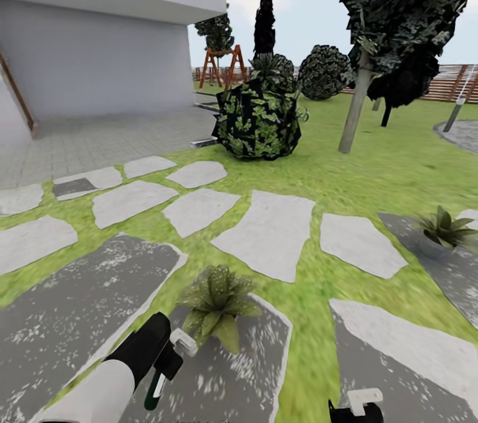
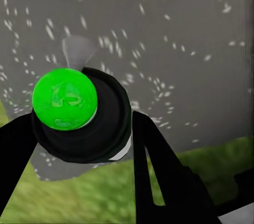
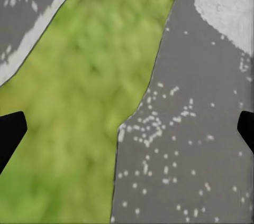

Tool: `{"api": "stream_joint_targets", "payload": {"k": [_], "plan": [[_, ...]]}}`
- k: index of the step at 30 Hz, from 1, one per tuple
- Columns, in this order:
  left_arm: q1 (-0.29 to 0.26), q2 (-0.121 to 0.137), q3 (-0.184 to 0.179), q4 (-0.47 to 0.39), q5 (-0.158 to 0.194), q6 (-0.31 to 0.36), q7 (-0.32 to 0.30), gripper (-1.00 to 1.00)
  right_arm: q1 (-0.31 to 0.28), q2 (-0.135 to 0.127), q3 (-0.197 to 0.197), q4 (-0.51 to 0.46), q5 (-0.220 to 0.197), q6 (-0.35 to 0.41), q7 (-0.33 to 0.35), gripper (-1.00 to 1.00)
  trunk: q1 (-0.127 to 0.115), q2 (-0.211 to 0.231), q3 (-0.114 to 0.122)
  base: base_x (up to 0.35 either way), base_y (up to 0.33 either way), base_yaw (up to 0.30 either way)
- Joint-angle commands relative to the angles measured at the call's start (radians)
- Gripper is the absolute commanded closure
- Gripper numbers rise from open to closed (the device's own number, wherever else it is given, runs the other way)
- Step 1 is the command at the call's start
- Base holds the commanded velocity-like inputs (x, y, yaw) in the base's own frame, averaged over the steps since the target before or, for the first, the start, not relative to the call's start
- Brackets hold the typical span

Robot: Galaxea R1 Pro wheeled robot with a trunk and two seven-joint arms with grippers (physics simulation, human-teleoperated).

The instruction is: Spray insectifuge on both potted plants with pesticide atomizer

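Green-capped and dark, the pesticide atomizer point(image 2: 79, 113) sits pinched between the left gripper point(image 1: 164, 363) fingers, which press on both sides of its body in the left wrist view. It hangs above a grey speckled stepping slab point(image 1: 73, 303), just beside the nearer potted plant point(image 1: 216, 303). My worry: the bottle looks tilted away from the leaves, so spray could land on stone instead, and the round body might twist or slip in so narrow a pinch. Further right, the second potted plant point(image 1: 443, 229) stands well apart and will need a separate approach. The right gripper point(image 3: 127, 134) hangs spread wide over grass and slab with nothing between its fingers
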Motion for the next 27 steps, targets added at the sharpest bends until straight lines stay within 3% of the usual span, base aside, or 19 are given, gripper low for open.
{"api": "stream_joint_targets", "payload": {"k": [1,12,17,27], "plan": [[-0.001,0.0,-0.002,-0.002,-0.011,0.002,-0.009,1.0,0.0,0.0,-0.007,0.001,0.01,-0.003,-0.002,-1.0,0.0,0.0,-0.001,-0.02,-0.271,0.268],[0.0,-0.009,0.0,-0.008,-0.009,0.002,-0.009,1.0,0.0,0.002,-0.007,0.001,0.01,-0.004,-0.002,-1.0,0.0,0.0,-0.001,0.138,-0.229,0.241],[-0.001,-0.011,-0.001,-0.007,-0.009,0.002,-0.009,1.0,0.0,0.002,-0.007,0.001,0.01,-0.003,-0.002,-1.0,0.0,0.0,-0.001,-0.058,-0.268,0.09],[-0.001,-0.011,0.0,-0.014,-0.009,0.004,-0.009,1.0,0.0,0.002,-0.006,0.001,0.01,-0.004,-0.002,-1.0,0.0,0.0,-0.001,-0.052,-0.271,0.27]]}}
